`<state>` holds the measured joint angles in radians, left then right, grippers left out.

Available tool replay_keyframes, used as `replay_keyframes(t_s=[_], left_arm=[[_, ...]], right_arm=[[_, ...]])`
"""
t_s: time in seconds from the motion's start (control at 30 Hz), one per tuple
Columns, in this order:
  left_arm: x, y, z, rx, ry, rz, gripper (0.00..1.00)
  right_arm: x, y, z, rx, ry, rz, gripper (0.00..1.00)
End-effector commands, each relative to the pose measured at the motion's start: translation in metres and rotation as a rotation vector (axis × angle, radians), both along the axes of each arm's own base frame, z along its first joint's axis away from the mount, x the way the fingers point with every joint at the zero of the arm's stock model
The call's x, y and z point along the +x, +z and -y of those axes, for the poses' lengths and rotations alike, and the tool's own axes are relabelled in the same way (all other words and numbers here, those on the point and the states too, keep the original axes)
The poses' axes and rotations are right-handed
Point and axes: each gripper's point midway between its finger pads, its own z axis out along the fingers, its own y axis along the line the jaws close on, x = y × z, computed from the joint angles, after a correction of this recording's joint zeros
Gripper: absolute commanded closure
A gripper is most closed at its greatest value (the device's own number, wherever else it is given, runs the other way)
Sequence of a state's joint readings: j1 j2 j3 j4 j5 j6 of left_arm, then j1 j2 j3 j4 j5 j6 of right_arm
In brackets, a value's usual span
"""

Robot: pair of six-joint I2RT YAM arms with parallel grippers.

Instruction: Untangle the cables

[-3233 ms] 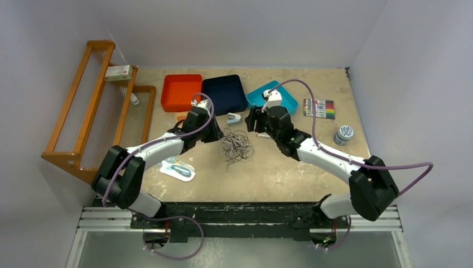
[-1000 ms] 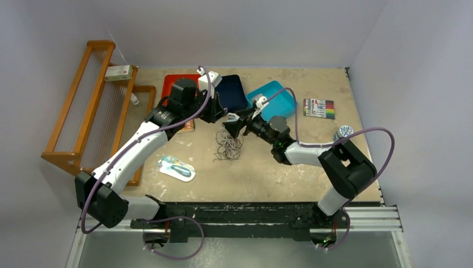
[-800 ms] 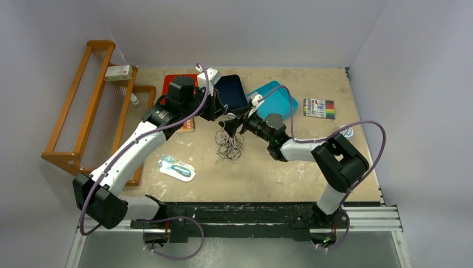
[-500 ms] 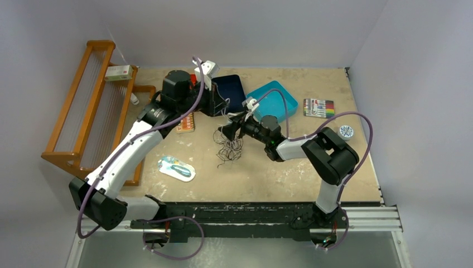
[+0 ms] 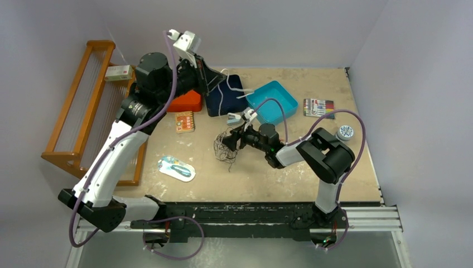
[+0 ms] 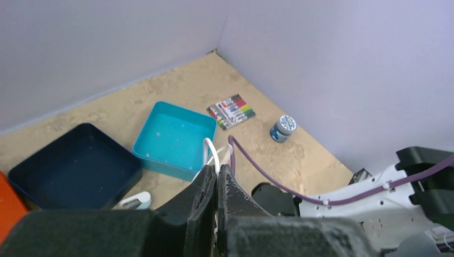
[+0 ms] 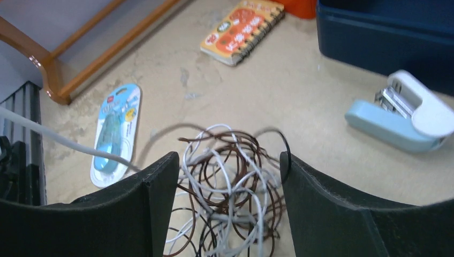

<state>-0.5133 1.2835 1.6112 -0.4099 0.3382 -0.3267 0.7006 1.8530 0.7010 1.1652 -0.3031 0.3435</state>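
Note:
The cables (image 5: pixel 226 146) are a tangle of thin white-grey, dark brown and black wires on the table's middle. My left gripper (image 5: pixel 215 78) is raised high at the back and shut on a white cable (image 5: pixel 221 99) that hangs down to the tangle. In the left wrist view the closed fingertips (image 6: pixel 217 170) pinch that white cable (image 6: pixel 212 148). My right gripper (image 5: pixel 234 138) is low at the tangle's right side. In the right wrist view the right gripper (image 7: pixel 230 168) is open, with its fingers (image 7: pixel 144 203) on either side of the tangle (image 7: pixel 230 187).
A red tray (image 5: pixel 187 102), a navy tray (image 5: pixel 215 101) and a teal tray (image 5: pixel 273 100) stand at the back. A stapler (image 5: pixel 233 118), a notebook (image 5: pixel 184 121), a blister pack (image 5: pixel 176 168), markers (image 5: pixel 318 108), a tin (image 5: pixel 344 133) and a wooden rack (image 5: pixel 72 111) surround the tangle.
My left gripper has risen up, drawing a white cable out of the tangle. My right gripper has moved left and down onto the tangle, which shifted slightly.

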Motion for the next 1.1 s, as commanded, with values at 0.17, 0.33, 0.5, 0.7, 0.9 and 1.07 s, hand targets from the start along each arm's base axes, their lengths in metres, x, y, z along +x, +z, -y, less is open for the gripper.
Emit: replay_keyframes(t_s=[0.17, 0.33, 0.5, 0.7, 0.9, 1.07], left_arm=[[0.005, 0.072, -0.016, -0.085, 0.104, 0.143, 1.0], [0.005, 0.096, -0.021, -0.112, 0.131, 0.19, 1.0], [0.007, 0.107, -0.024, -0.111, 0.145, 0.215, 1.0], [0.004, 0.126, -0.033, -0.117, 0.184, 0.261, 1.0], [0.005, 0.124, -0.032, -0.11, 0.181, 0.259, 1.0], [0.012, 0.109, -0.031, -0.09, 0.192, 0.237, 1.0]], right_arm=[[-0.008, -0.017, 0.018, -0.027, -0.064, -0.02, 0.3], [-0.013, -0.026, 0.026, -0.06, -0.075, -0.028, 0.3], [-0.017, -0.028, 0.034, -0.083, -0.092, -0.022, 0.3], [-0.019, -0.025, 0.047, -0.107, -0.132, -0.006, 0.29], [-0.032, 0.023, 0.052, -0.038, -0.096, 0.103, 0.25], [-0.042, 0.073, 0.062, -0.014, -0.088, 0.215, 0.22]])
